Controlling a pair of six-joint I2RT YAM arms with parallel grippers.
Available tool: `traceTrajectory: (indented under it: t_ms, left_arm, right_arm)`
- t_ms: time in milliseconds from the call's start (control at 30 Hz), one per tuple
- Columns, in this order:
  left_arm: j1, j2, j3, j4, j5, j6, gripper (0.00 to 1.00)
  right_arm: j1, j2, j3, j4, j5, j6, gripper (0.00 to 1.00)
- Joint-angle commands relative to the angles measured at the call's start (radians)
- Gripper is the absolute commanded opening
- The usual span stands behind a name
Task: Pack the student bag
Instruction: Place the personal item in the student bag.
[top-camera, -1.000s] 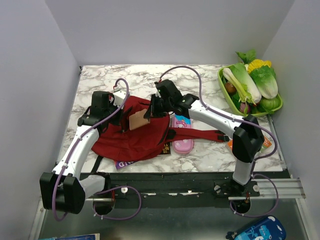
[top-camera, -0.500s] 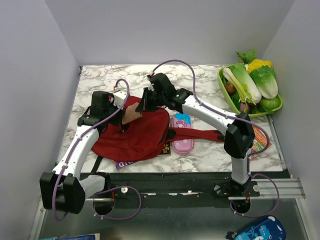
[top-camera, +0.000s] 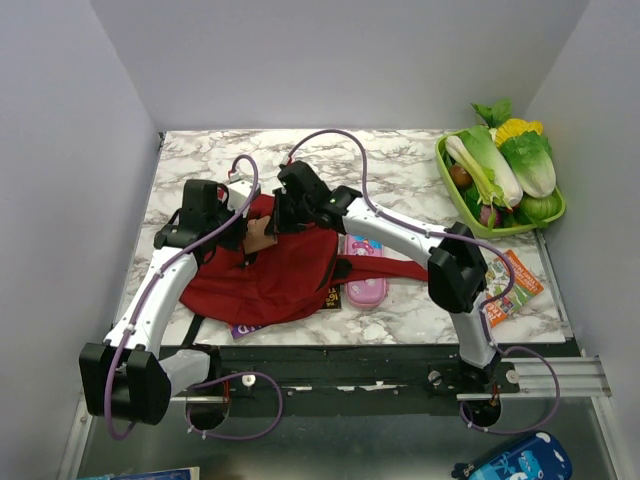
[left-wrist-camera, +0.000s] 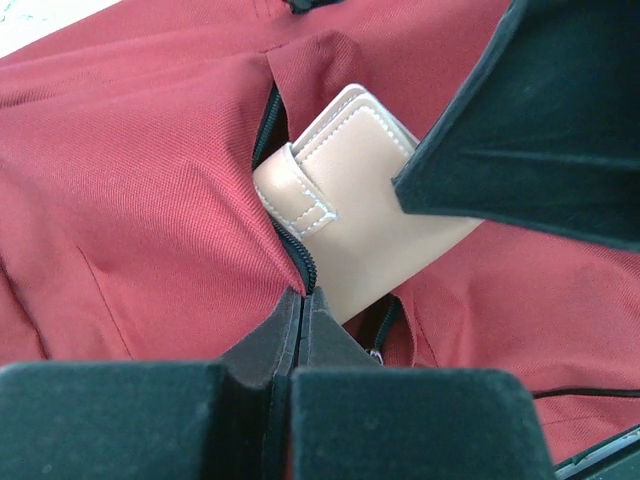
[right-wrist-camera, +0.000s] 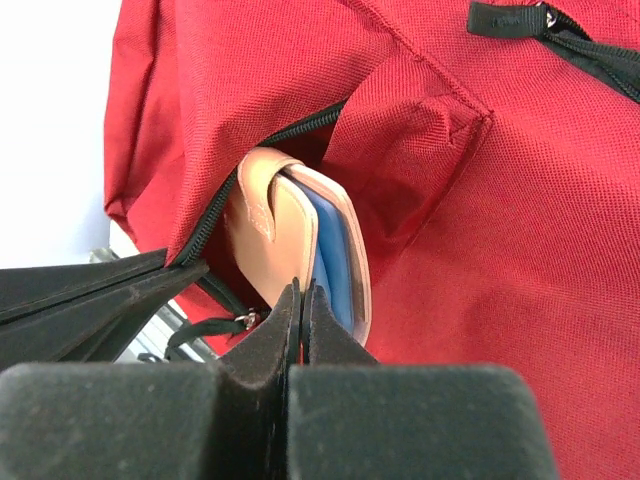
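The dark red student bag lies flat at the table's left-centre. My left gripper is shut on the zip edge of the bag's opening and holds it apart; its tips pinch the fabric. My right gripper is shut on a tan leather-covered notebook with blue pages. The notebook sits partly inside the opening, its far end hidden by the red fabric. In the left wrist view the notebook shows between the zip teeth, with a right finger on top of it.
A pink pencil case lies right of the bag beside a red shoulder strap. Books stick out under the bag's near edge. A green basket of vegetables stands far right, with a colourful booklet near it.
My right gripper has moved left across the bag with the tan notebook, up to the opening held by my left gripper. The notebook now sits partly inside. The left arm has barely moved.
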Motion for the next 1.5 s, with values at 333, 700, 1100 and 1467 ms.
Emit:
traceTrajectory:
  t_ms: [333, 700, 1100, 1467]
  left_arm:
    - [-0.001, 0.018, 0.05, -0.006, 0.074, -0.015, 0.0]
    - [-0.001, 0.045, 0.03, 0.035, 0.085, -0.033, 0.0]
    - [-0.001, -0.012, 0.038, -0.015, 0.2, -0.046, 0.0]
    - [0.001, -0.031, 0.038, -0.044, 0.217, -0.009, 0.0]
  right_arm:
    - [0.065, 0.038, -0.01, 0.036, 0.044, 0.006, 0.01]
    - [0.1, -0.1, -0.236, 0.063, 0.002, -0.026, 0.01]
    - [0.12, 0.096, -0.02, 0.412, -0.112, -0.009, 0.01]
    - [0.088, -0.019, -0.237, 0.427, -0.032, -0.046, 0.78]
